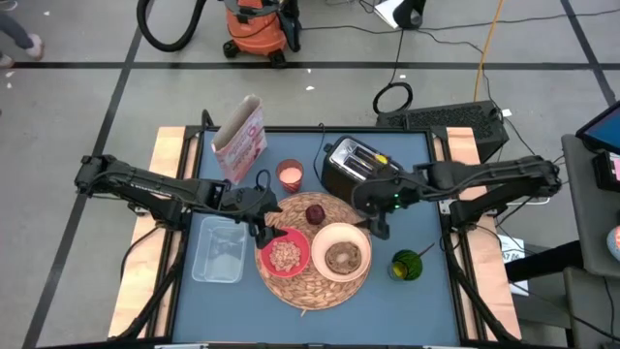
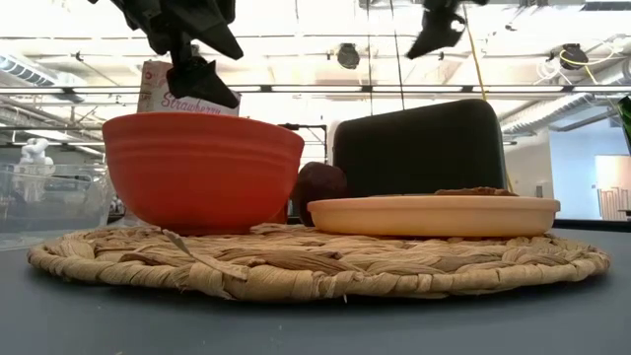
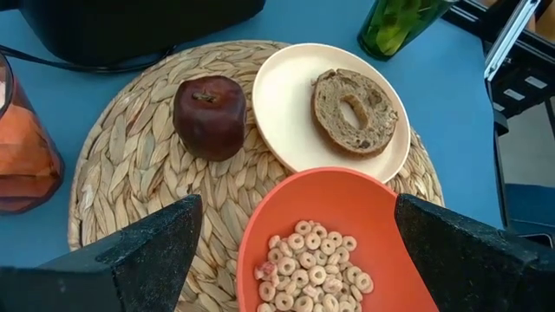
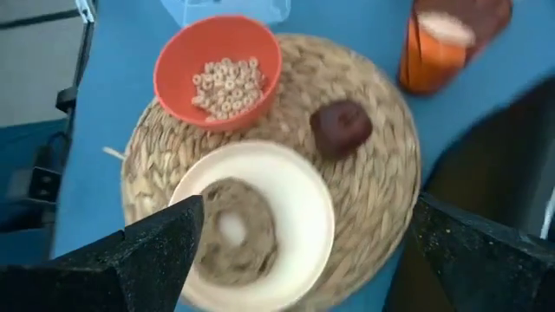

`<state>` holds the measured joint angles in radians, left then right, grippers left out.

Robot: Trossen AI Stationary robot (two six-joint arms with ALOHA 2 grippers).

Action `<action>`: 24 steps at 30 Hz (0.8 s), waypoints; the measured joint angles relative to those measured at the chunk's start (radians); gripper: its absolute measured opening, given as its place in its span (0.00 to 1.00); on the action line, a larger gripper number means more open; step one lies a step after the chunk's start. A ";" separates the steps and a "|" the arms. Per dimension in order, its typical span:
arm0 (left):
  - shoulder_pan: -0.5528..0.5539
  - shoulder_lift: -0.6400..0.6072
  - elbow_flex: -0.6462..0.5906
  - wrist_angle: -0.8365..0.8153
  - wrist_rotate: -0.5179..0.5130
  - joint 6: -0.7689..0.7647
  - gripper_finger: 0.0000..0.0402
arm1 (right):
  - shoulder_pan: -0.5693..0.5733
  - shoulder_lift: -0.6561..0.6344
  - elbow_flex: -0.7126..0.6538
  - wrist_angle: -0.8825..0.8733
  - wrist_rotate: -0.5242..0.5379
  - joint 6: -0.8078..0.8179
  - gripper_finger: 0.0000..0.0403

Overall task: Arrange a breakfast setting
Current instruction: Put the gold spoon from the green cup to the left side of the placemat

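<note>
Woven mat (image 1: 315, 252) mid-table, carrying red bowl (image 1: 285, 255) of cereal, cream plate (image 1: 341, 251) with bagel half (image 1: 342, 257), dark fruit (image 1: 316, 214) behind them. No spoon seen.

Left gripper (image 1: 263, 225) hovering just over bowl's near rim, jaws spread, empty. Right gripper (image 1: 376, 221) above plate's edge, likewise wide, empty.

Risks: low pass clipping bowl rim, spilling cereal; nudged fruit rolling off mat; arms crowding each other above mat.

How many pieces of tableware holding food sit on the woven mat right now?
2. The small red bowl of cereal rings sits on the left part of the large round woven straw mat; the cream round plate with the browned bagel half sits at its right. None looks hidden.
</note>
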<state>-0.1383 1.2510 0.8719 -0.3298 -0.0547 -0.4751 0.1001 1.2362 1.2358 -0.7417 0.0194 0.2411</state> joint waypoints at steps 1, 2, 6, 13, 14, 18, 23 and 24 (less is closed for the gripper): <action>0.000 0.000 0.000 0.002 0.000 0.000 0.96 | 0.003 -0.014 0.000 -0.024 -0.005 0.031 0.99; 0.000 0.000 0.000 0.003 0.000 0.000 0.96 | 0.006 -0.028 0.000 -0.041 -0.019 0.062 0.99; 0.000 0.000 0.000 0.011 0.000 0.000 0.96 | 0.007 -0.083 0.000 -0.095 -0.100 0.173 0.99; 0.000 0.000 0.000 0.026 0.000 0.000 0.96 | 0.007 -0.158 0.000 -0.231 -0.233 0.396 0.99; 0.000 0.000 0.000 0.027 0.000 0.000 0.96 | 0.007 -0.166 0.000 -0.253 -0.250 0.423 0.99; 0.000 0.000 0.000 0.027 0.000 0.000 0.96 | 0.007 -0.190 0.000 -0.345 -0.280 0.523 0.99; 0.000 0.000 0.000 0.028 0.000 0.000 0.96 | 0.006 -0.200 0.000 -0.459 -0.288 0.608 0.99; 0.000 0.000 0.000 0.028 0.000 0.000 0.96 | 0.006 -0.200 0.000 -0.484 -0.294 0.623 0.99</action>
<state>-0.1387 1.2510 0.8719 -0.3019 -0.0550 -0.4753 0.1062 1.0367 1.2358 -1.2254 -0.2747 0.8640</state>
